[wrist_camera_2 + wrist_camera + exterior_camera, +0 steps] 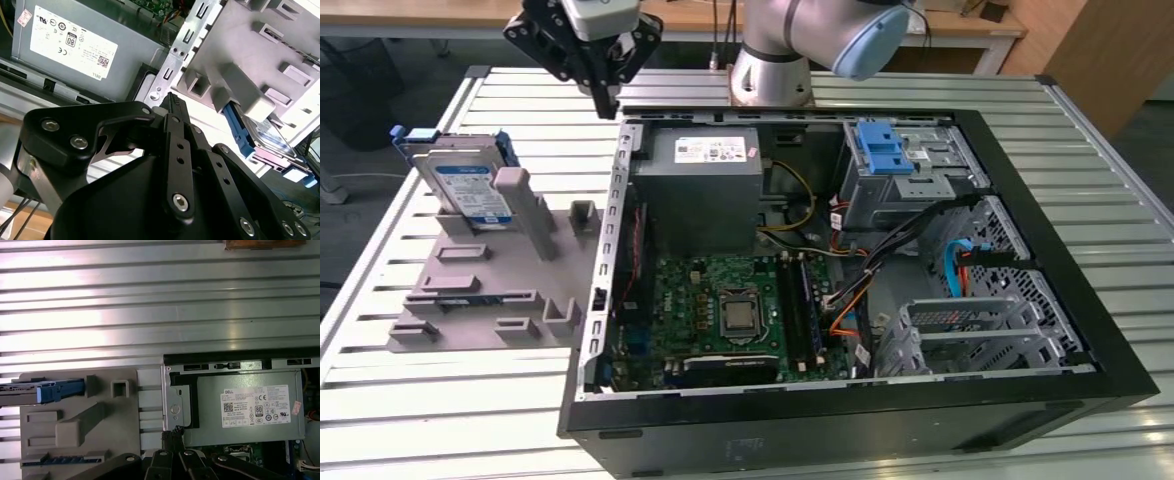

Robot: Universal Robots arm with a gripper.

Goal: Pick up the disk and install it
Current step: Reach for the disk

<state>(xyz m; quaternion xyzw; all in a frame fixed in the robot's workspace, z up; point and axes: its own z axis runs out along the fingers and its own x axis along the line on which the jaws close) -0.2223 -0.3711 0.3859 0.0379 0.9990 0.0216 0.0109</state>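
The disk (464,186), a silver drive with a blue-and-white label in a blue carrier, stands upright in a grey holder block (494,290) at the exterior view's left. My gripper (604,103) hangs above the table at the back left corner of the open computer case (854,420), to the right of the disk and well apart from it. Its black fingers meet at the tip, shut on nothing. In the second wrist view the gripper (172,100) points at the case's edge, with the disk (272,142) off to one side. The first wrist view shows the disk (30,392) edge-on and the gripper (173,432).
Inside the case lie a grey power supply (700,185) with a white sticker, a green motherboard (720,310), cables and a drive bay with a blue latch (883,150). The arm's base (771,75) stands behind the case. Everything rests on a slatted metal table (440,400).
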